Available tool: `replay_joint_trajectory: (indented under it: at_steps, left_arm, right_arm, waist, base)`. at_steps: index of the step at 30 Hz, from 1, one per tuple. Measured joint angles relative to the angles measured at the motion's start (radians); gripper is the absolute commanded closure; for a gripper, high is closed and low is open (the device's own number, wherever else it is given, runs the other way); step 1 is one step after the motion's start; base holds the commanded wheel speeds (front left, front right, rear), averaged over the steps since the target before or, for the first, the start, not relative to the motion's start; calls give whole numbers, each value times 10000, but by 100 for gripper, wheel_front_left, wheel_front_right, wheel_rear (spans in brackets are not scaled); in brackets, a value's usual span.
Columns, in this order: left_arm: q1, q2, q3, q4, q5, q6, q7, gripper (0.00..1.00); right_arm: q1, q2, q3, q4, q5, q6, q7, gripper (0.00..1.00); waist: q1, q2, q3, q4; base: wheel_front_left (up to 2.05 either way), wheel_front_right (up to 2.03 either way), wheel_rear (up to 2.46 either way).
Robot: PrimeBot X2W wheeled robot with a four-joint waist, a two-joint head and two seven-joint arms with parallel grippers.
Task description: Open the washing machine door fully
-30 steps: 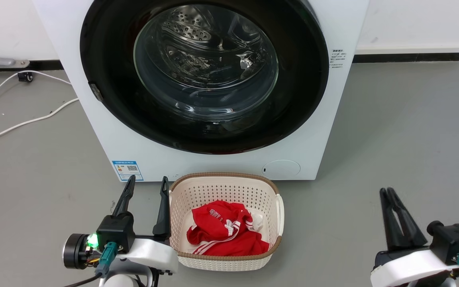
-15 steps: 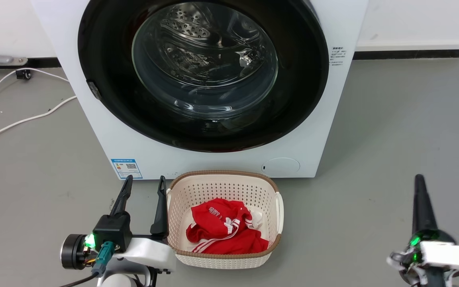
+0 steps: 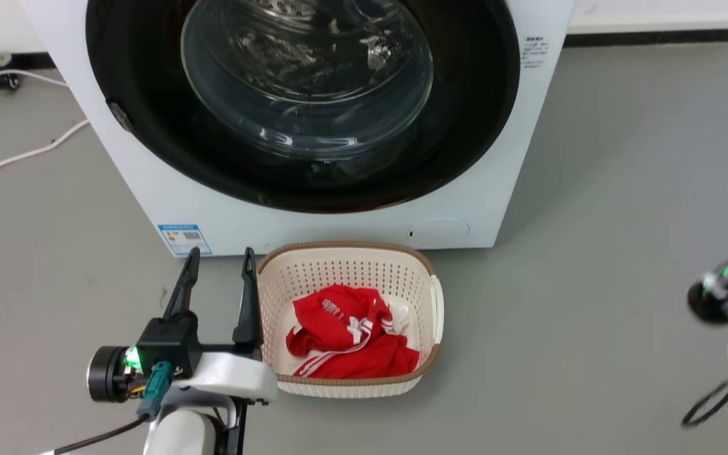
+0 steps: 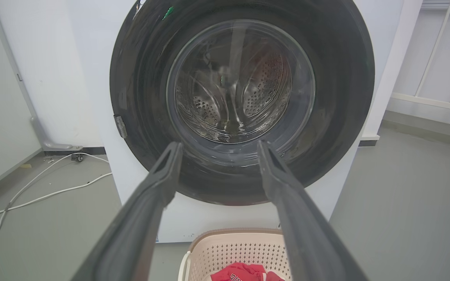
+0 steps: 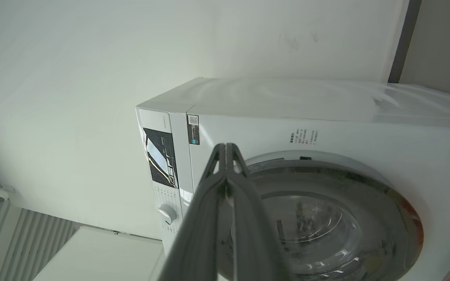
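Head view: the washing machine door (image 3: 304, 82) is sitting closed on the washing machine (image 3: 339, 230), behind the basket (image 3: 345, 248).
The left claw (image 3: 220, 254) is hanging wide apart, empty; the right claw (image 5: 225, 145) is pinching together, empty. That door is looking heavy, stiff and slippery, so I am guessing the small grey tab (image 3: 117, 115) on its edge is best to pull.

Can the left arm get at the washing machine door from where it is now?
Probably yes. The left gripper is open and points straight at the door, with nothing standing between them. The basket sits beside it, not in front. It is not touching the door yet.
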Motion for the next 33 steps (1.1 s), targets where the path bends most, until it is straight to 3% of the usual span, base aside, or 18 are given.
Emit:
replay_joint_trajectory:
  at_steps: [9,15,23,33]
  left_arm:
    - [-581,0,-194,-309,69,84,0,0]
    - [-968,0,-362,-598,82,174,0,0]
    - [-1574,2,-794,-966,65,366,0,0]
    - [-2015,0,-1233,-1267,-40,700,0,0]
  right_arm:
    - [-4330,-2029,1586,3482,537,0,1785,100]
    - [-7280,-2709,3035,5407,288,0,3200,100]
    - [-10116,-2690,4938,7313,-660,0,5166,100]
    - [-11762,-2134,5921,8493,-1407,0,6023,100]
  waist:
    - [1,0,875,163]
    - [1,0,1545,358]
    - [1,0,2555,655]
    - [1,0,3413,1094]
  base:
    - [0,0,0]
    - [0,0,0]
    - [0,0,0]
    - [0,0,0]
